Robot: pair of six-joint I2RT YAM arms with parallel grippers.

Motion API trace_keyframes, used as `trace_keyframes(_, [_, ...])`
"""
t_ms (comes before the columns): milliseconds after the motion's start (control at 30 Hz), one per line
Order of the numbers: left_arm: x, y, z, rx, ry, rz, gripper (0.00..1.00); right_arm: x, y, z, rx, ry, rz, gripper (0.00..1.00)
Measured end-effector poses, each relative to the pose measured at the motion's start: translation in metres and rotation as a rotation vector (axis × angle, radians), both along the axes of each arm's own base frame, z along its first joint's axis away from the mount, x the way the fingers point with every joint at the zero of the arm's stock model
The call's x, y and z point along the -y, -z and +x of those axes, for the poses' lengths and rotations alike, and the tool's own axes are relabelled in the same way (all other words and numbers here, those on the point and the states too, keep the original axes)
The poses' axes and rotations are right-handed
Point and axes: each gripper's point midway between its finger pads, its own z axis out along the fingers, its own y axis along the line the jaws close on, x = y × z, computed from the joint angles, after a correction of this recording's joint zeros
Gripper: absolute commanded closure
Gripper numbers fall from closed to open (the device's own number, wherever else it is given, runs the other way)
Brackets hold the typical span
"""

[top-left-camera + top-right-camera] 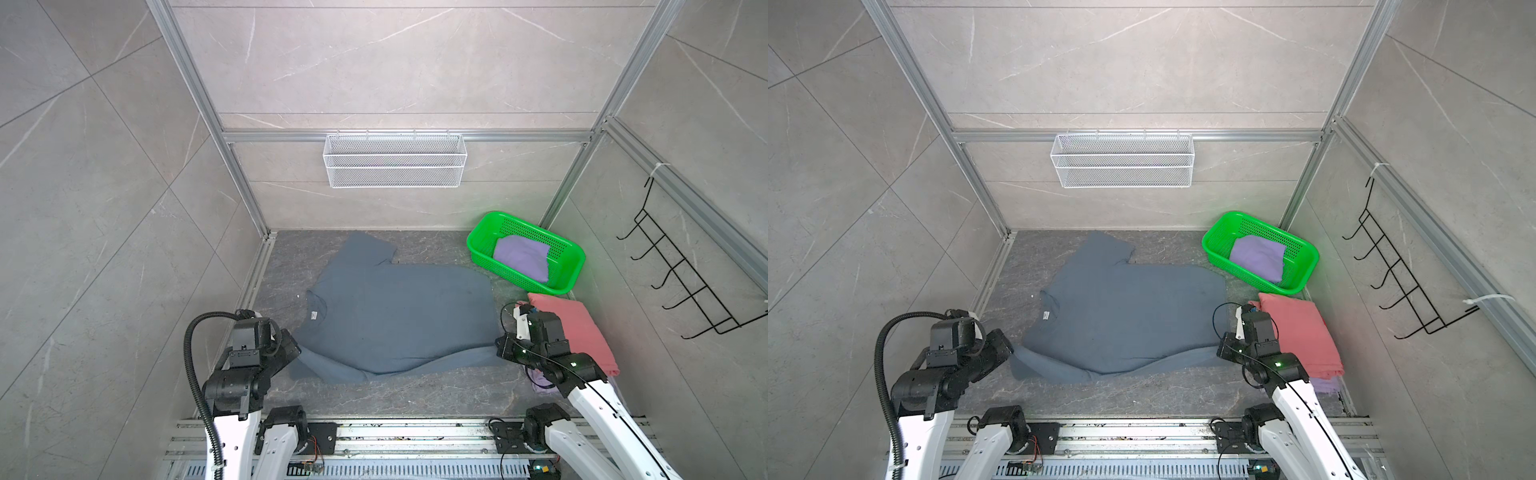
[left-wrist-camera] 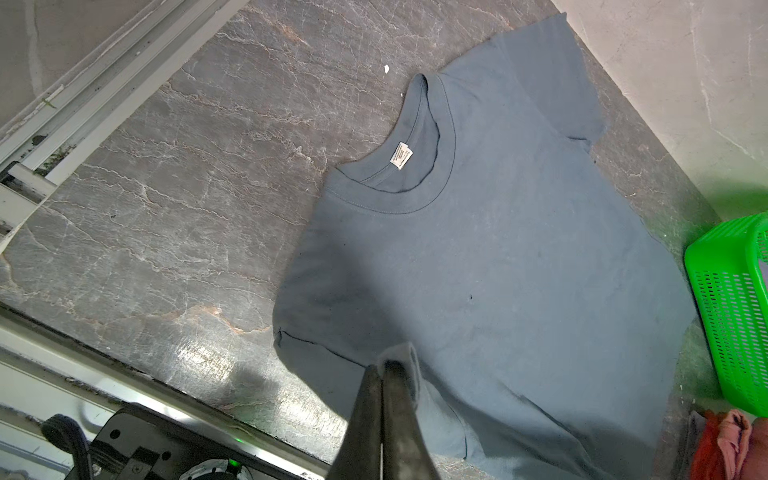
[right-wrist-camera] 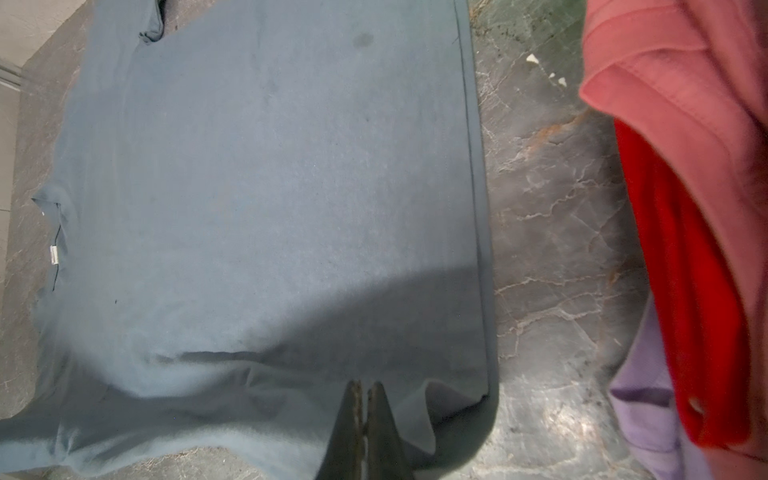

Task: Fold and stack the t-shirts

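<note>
A slate blue-grey t-shirt (image 1: 395,316) (image 1: 1125,316) lies spread on the dark table, its white neck label (image 1: 314,316) (image 2: 401,156) to the left. My left gripper (image 1: 298,352) (image 1: 1011,351) (image 2: 384,365) is shut on a fold of cloth at its near left sleeve. My right gripper (image 1: 498,347) (image 1: 1222,351) (image 3: 365,386) is shut on its near hem corner (image 3: 457,399), which is slightly lifted. A folded salmon-pink t-shirt (image 1: 573,332) (image 1: 1300,332) (image 3: 685,104) tops a pile at the right, over red (image 3: 685,270) and lavender (image 3: 648,395) cloth. Another lavender t-shirt (image 1: 521,257) (image 1: 1258,255) lies in the basket.
A green plastic basket (image 1: 482,245) (image 1: 1217,237) (image 2: 727,291) stands at the back right corner. A white wire basket (image 1: 395,160) hangs on the back wall and a black hook rack (image 1: 681,282) on the right wall. Aluminium rails frame the table.
</note>
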Motion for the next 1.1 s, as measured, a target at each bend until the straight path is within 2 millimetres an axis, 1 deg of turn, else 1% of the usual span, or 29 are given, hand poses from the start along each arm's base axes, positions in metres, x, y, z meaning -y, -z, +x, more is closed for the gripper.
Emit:
trace_keyframes(67, [0.001,0.006,0.008,-0.03,0.005,-0.009,1.0,-0.001,0.004,0.003,-0.039,0.0,-0.007,0.98])
trace_keyframes(100, [0.001,0.009,0.011,-0.041,0.006,-0.01,0.96,-0.001,0.007,0.005,-0.062,0.001,-0.012,0.94])
trace_keyframes(167, [0.0,0.016,0.015,-0.071,0.005,-0.007,0.69,0.0,0.016,0.007,-0.118,0.012,-0.02,0.72])
trace_keyframes(200, [0.0,0.02,0.015,-0.088,0.002,-0.006,0.57,0.001,0.019,0.006,-0.14,0.02,-0.028,0.63])
trace_keyframes(233, [-0.001,0.023,0.015,-0.097,-0.001,-0.001,0.47,0.003,0.022,0.005,-0.155,0.029,-0.034,0.54])
trace_keyframes(267, [-0.003,0.023,0.013,-0.102,-0.009,0.008,0.44,0.004,0.022,0.004,-0.16,0.043,-0.036,0.43])
trace_keyframes(300, [-0.005,0.022,0.012,-0.096,-0.017,0.017,0.42,0.005,0.021,0.004,-0.156,0.048,-0.041,0.41])
trace_keyframes(400, [-0.01,0.012,0.015,-0.057,-0.032,0.038,0.4,0.007,0.005,0.014,-0.105,0.066,-0.04,0.41])
trace_keyframes(433, [-0.01,0.005,0.017,-0.037,-0.032,0.039,0.4,0.006,-0.003,0.021,-0.077,0.072,-0.034,0.41])
trace_keyframes(500, [-0.006,-0.007,0.032,0.009,-0.016,0.018,0.38,0.002,-0.018,0.04,-0.022,0.078,-0.014,0.43])
trace_keyframes(533, [-0.002,-0.011,0.044,0.026,-0.001,-0.002,0.38,-0.001,-0.024,0.051,0.002,0.079,0.0,0.44])
trace_keyframes(600, [0.007,-0.009,0.068,0.038,0.033,-0.045,0.38,-0.008,-0.027,0.072,0.026,0.081,0.024,0.44])
trace_keyframes(633, [0.011,-0.003,0.08,0.034,0.05,-0.068,0.38,-0.011,-0.025,0.084,0.031,0.081,0.035,0.45])
trace_keyframes(700, [0.02,0.013,0.102,0.015,0.078,-0.109,0.38,-0.018,-0.015,0.1,0.015,0.081,0.042,0.45])
trace_keyframes(767, [0.033,0.037,0.12,-0.031,0.109,-0.147,0.37,-0.027,0.001,0.114,-0.014,0.078,0.046,0.45])
trace_keyframes(867, [0.055,0.062,0.139,-0.076,0.161,-0.182,0.36,-0.041,0.022,0.127,-0.059,0.07,0.043,0.45])
trace_keyframes(967, [0.073,0.082,0.158,-0.095,0.193,-0.216,0.36,-0.054,0.044,0.137,-0.097,0.064,0.032,0.45])
trace_keyframes(1033, [0.079,0.098,0.168,-0.116,0.194,-0.23,0.36,-0.06,0.056,0.143,-0.12,0.069,0.025,0.45])
trace_keyframes(1100, [0.081,0.114,0.175,-0.14,0.184,-0.238,0.36,-0.063,0.069,0.149,-0.143,0.076,0.019,0.45])
